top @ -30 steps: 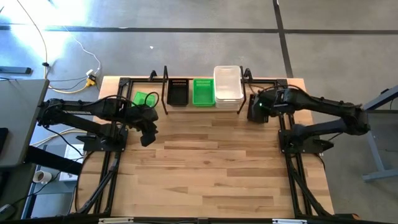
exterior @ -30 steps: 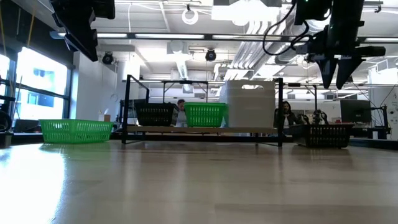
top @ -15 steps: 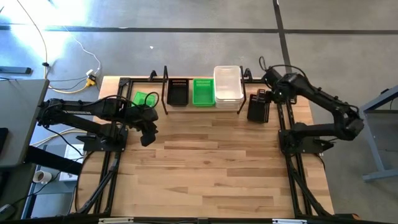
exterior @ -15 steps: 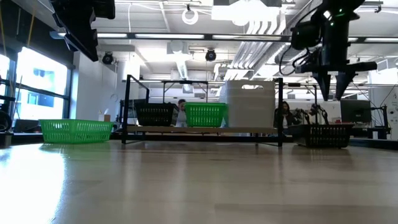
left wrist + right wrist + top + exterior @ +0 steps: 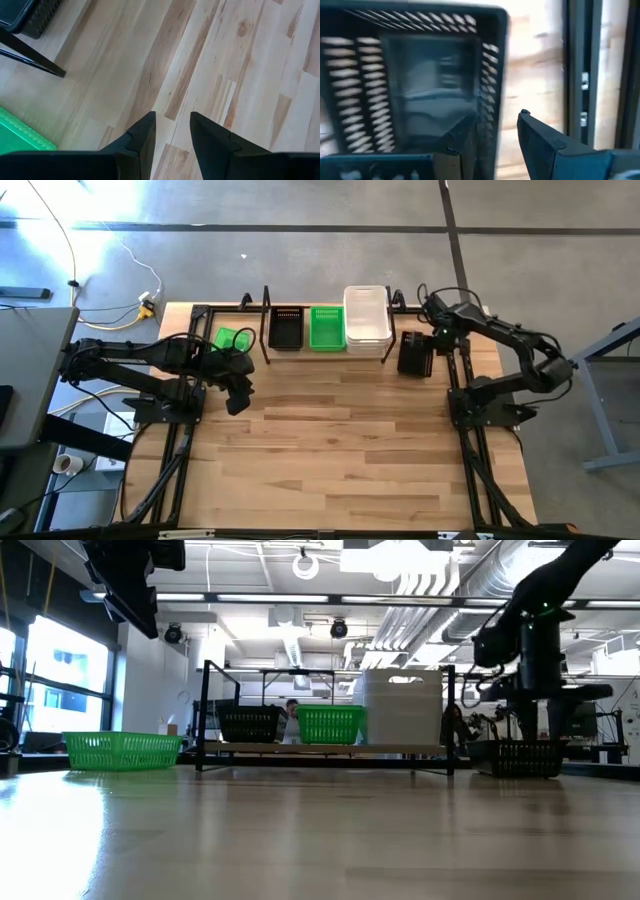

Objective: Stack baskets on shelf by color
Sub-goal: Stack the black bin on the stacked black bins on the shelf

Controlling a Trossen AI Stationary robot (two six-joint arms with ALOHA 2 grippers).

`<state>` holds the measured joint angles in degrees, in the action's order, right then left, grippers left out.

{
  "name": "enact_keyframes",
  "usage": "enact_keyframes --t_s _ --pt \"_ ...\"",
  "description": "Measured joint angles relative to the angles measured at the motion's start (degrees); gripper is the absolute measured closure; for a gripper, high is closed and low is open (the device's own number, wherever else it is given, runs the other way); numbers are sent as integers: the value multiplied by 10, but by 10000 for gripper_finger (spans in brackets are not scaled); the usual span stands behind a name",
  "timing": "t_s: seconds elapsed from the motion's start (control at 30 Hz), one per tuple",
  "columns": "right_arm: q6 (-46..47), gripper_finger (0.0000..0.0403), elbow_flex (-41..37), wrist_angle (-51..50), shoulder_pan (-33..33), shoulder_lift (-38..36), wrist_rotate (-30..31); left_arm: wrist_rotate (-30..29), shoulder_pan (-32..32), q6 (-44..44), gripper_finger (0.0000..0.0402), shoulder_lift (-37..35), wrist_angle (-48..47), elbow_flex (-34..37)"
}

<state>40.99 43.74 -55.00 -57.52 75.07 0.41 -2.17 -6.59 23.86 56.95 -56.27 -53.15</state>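
Note:
A black mesh basket (image 5: 413,355) (image 5: 525,757) stands on its base on the table, right of the shelf (image 5: 330,748). My right gripper (image 5: 497,117) (image 5: 436,332) is open and low over that basket's right side, near its far end. On the shelf sit a black basket (image 5: 285,328), a green basket (image 5: 326,328) and a white stack (image 5: 367,318). Another green basket (image 5: 233,338) (image 5: 122,750) rests on the table left of the shelf. My left gripper (image 5: 172,116) (image 5: 237,400) hangs open above bare wood. My right gripper points down over the black basket's right wall (image 5: 492,65), one finger (image 5: 465,137) inside the basket and one finger (image 5: 540,137) outside. Whether either finger touches the wall, I cannot tell. The basket stands flat on the table.
The shelf's black wire frame (image 5: 266,315) rises at both ends along the far edge. Black frame rails (image 5: 455,380) run along the table's right side close to the black basket. The near half of the wooden tabletop (image 5: 330,450) is bare.
My right gripper has swung toward the far edge and come down from well above the black basket until its fingers straddle the basket's wall. The basket has stayed where it was.

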Motion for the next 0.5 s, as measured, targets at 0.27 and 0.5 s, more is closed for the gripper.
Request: enact_keyframes --t_s 0.27,0.5 --pt "-10 284 -60 50 -7 0 -10 -19 0 0 291 0 2 0" --pt "-25 382 -61 67 -5 -1 -20 -32 0 0 291 0 7 0"
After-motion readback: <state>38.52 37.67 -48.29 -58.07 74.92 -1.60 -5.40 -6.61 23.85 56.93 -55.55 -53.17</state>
